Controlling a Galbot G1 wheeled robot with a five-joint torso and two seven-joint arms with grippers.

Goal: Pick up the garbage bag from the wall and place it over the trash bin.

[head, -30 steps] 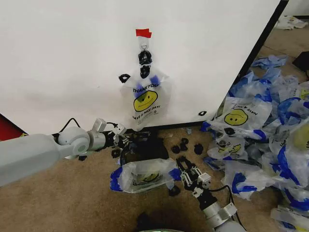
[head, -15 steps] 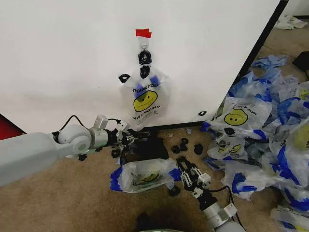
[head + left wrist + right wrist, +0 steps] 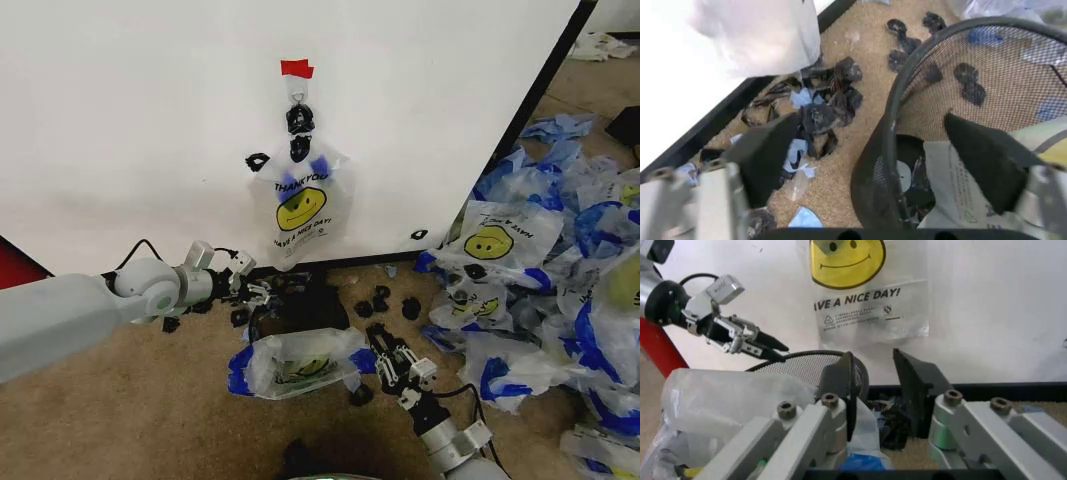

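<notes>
The garbage bag [image 3: 300,212], clear with a yellow smiley face, hangs from a hook under red tape [image 3: 297,68] on the white wall [image 3: 130,120]; it also shows in the right wrist view [image 3: 860,300]. Below it stands the black mesh trash bin [image 3: 300,305]. My left gripper [image 3: 262,294] is open at the bin's left rim [image 3: 903,105], one finger [image 3: 770,155] outside and one inside. A second identical bag [image 3: 295,362] lies over the bin's near side. My right gripper [image 3: 375,338] stands open at that bag's right edge [image 3: 727,400].
A big heap of identical bags [image 3: 560,280] covers the floor to the right. Black and blue scraps [image 3: 385,300] litter the carpet along the wall's black edge. A red object [image 3: 15,265] sits at the far left. Bare carpet [image 3: 120,400] lies to the front left.
My left gripper has drawn back a little to the left and dropped slightly at the bin's rim. The right arm and both bags have stayed put.
</notes>
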